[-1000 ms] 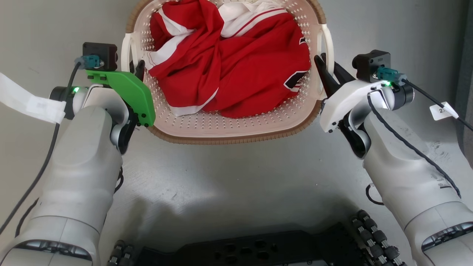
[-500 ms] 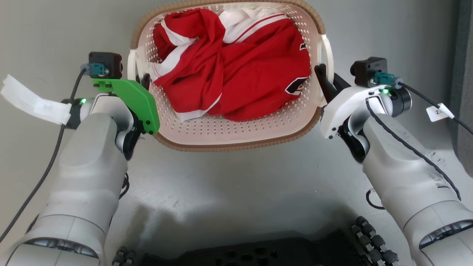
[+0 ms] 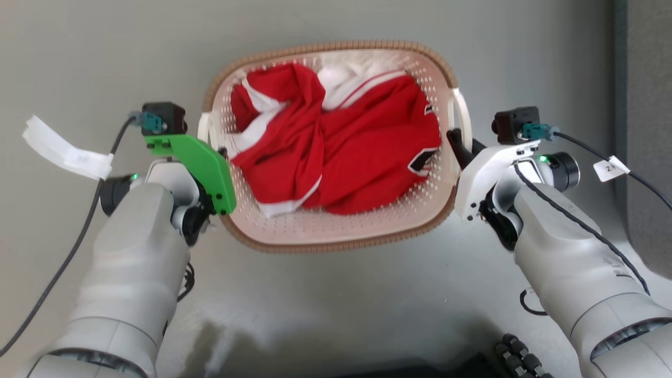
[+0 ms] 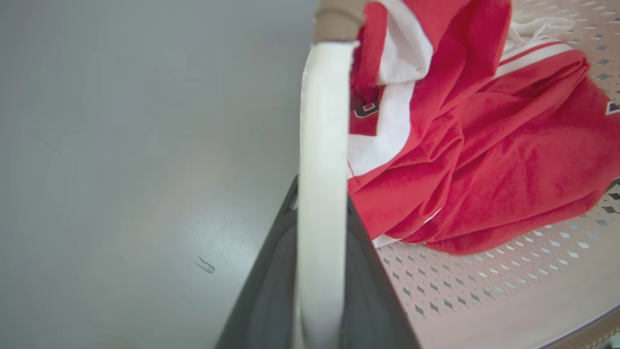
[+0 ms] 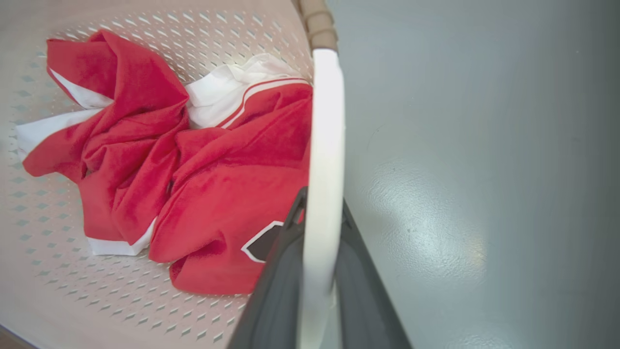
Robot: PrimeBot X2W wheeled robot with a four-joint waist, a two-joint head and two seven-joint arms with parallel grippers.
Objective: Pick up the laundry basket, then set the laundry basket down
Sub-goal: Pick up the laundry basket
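Now fingers of left gripper were clamped on left handle, fingers of right gripper on right handle. Laundry basket was between both grippers, over grey floor, red shirt inside. Best plan was to hold both sides level, go slow.

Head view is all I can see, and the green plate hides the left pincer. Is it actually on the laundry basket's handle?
Observer: Yes. In the left wrist view the laundry basket's white left handle runs between the left pincer's two dark fingers, which press it from both sides.
Operator: And the right one?
Observer: Same in the right wrist view: the right pincer clamps the right handle, one finger on the basket side, one on the floor side.
Operator: Any clothing caught?
Observer: None that I can see; the red and white garment lies beside the fingers, not under them.
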